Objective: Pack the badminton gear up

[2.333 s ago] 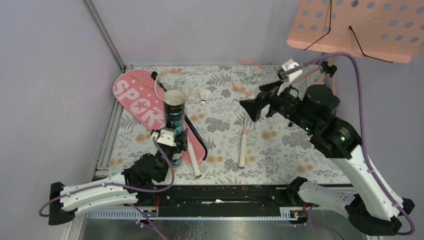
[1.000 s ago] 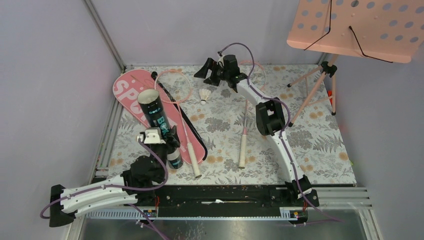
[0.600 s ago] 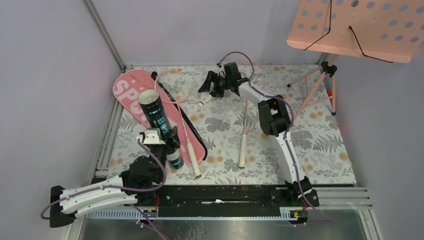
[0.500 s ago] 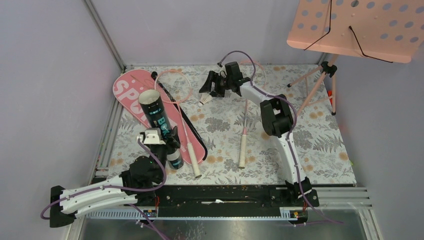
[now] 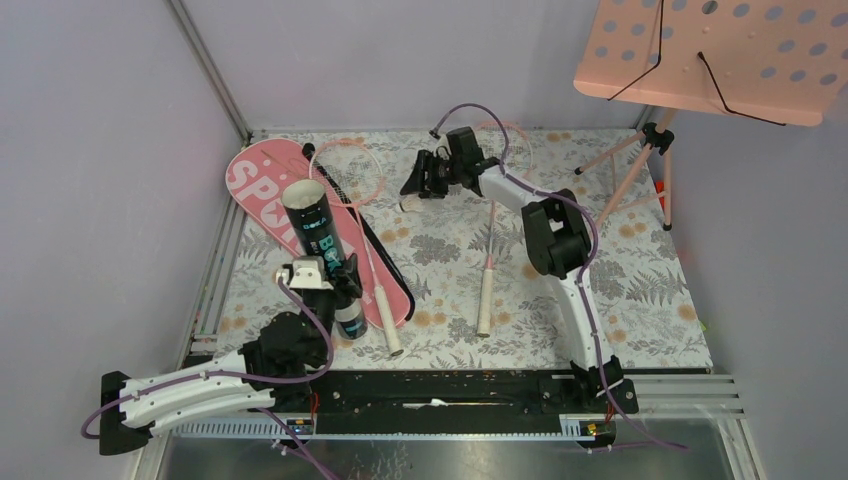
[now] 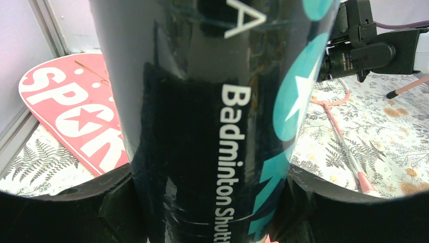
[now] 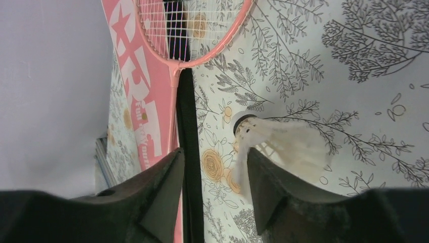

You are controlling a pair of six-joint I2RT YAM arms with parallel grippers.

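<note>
My left gripper (image 5: 328,272) is shut on a long black tube (image 5: 316,222), held nearly upright with its open mouth up; in the left wrist view the tube (image 6: 212,101) fills the gap between both fingers (image 6: 117,202). My right gripper (image 5: 414,187) is low over a white shuttlecock (image 5: 405,203). In the right wrist view the jaws (image 7: 215,157) stand apart, and the shuttlecock (image 7: 286,147) lies with its feather edge against the right finger (image 7: 265,192). The pink "SPORT" cover (image 5: 258,195) lies at left with one racket (image 5: 350,172) on it. The other racket (image 5: 487,285) lies mid-table.
A pink perforated music stand (image 5: 710,50) hangs over the back right corner, and its tripod legs (image 5: 640,165) stand on the floral cloth. The cover's black strap (image 7: 189,152) runs just left of the shuttlecock. Grey walls close the left and the back.
The right arm swung from the front right to the shuttlecock and came down over it, its jaws narrowing. The left gripper has tilted the tube slightly more upright.
</note>
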